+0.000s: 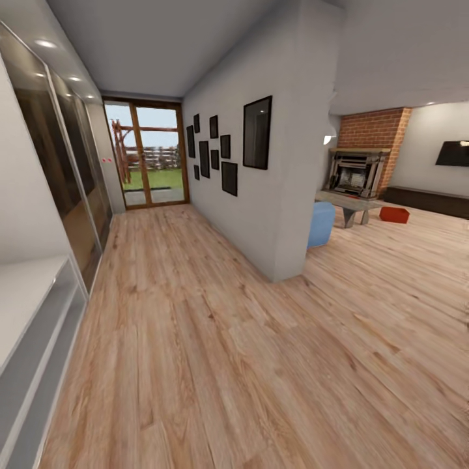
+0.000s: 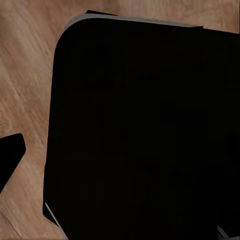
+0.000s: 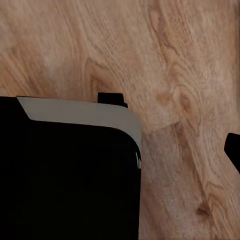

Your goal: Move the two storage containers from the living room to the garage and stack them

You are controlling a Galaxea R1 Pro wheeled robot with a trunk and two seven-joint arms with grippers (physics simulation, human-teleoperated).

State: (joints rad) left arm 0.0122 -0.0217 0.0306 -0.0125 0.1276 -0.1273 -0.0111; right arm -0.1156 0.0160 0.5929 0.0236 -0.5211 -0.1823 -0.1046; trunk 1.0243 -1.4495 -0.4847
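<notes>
One storage container (image 1: 394, 214) visible on living-room wood floor (image 1: 260, 365) near fireplace (image 1: 357, 172), just right of coffee table (image 1: 348, 203) | wrist views blocked by dark robot body (image 2: 145, 130) | both grippers' openness cannot be told

Orange-red container (image 1: 394, 214); red brick fireplace (image 1: 372, 151); blue sofa (image 1: 321, 223); lt wood-plank floor (image 1: 215, 352).

My head view bright, even. Daylight through glass doors (image 1: 146, 155) far down hall. Small ceiling lights (image 1: 45, 43) glow, mirrored in glossy wall panels (image 1: 62, 163). Edges stretched, floor planks (image 1: 215, 352) smeared. My wrist views soft, blurry, half black.
</notes>
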